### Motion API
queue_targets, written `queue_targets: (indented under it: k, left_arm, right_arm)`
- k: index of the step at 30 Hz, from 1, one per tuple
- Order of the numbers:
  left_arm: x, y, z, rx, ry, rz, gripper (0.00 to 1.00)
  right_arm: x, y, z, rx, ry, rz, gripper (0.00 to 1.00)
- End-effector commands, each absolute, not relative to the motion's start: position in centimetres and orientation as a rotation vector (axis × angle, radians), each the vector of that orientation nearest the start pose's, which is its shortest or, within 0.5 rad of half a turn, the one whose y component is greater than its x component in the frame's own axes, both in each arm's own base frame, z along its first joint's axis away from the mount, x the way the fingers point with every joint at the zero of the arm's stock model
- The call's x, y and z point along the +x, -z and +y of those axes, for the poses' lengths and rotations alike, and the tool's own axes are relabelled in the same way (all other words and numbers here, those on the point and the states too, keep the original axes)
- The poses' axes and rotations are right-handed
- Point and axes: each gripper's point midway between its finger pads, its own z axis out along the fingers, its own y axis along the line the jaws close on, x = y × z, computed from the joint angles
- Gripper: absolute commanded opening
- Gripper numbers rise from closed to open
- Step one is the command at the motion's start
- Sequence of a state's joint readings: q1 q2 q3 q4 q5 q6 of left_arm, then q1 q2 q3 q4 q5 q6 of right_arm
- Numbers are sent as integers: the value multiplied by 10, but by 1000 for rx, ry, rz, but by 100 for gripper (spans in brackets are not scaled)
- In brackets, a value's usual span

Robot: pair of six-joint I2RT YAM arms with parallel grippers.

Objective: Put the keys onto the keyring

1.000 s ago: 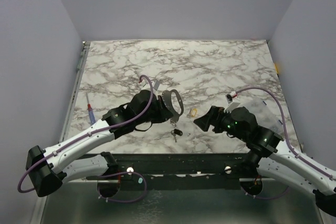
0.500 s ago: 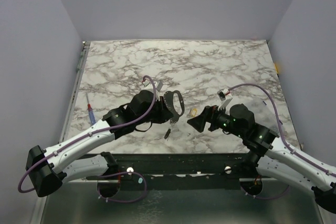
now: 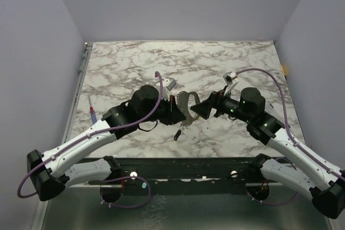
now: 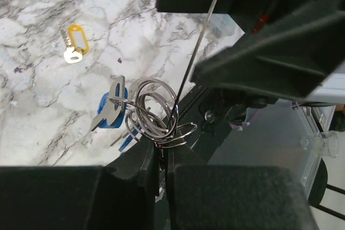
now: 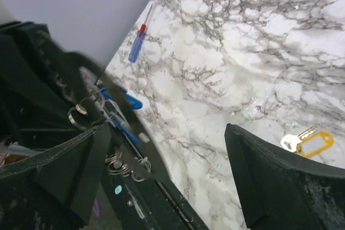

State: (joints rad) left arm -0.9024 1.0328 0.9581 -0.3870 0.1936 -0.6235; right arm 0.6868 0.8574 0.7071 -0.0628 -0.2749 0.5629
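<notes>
Marble table (image 3: 226, 63). Pinched tight on keyring (image 4: 156, 114): left gripper (image 4: 160, 157), wire loops bunched just past its fingertips. On ring, blue key (image 4: 110, 110) hangs at 9 o'clock side in left-wrist view. Flat on table, apart, 10 o'clock from ring: yellow key (image 4: 75, 42). Spread wide, holding nothing: right gripper (image 5: 170, 138), facing ring from 3 o'clock in top view. Red-blue stick (image 5: 139, 36) near table's 9 o'clock edge.
</notes>
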Motion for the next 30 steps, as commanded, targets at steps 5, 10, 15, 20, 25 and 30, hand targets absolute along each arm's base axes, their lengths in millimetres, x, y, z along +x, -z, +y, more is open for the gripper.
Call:
queue_targets:
  k: [5, 10, 15, 20, 25, 30]
  left_arm:
    - [155, -289, -307, 598, 1186, 2060, 0]
    - [156, -297, -309, 636, 1183, 2056, 0]
    - [150, -312, -312, 694, 1218, 2021, 0]
    - [144, -325, -314, 744, 1251, 1988, 0]
    - [141, -332, -315, 785, 1267, 1973, 0]
    - [137, -337, -315, 800, 1282, 1959, 0]
  right_arm:
    - [186, -292, 263, -606, -1272, 1753, 100]
    - [185, -299, 256, -647, -1245, 1738, 100]
    - [186, -303, 251, -665, -1263, 1725, 100]
    - [180, -309, 251, -722, -1329, 1689, 100]
    - [163, -317, 255, -812, -1425, 1631, 98]
    - [159, -324, 256, -841, -1448, 1583, 89]
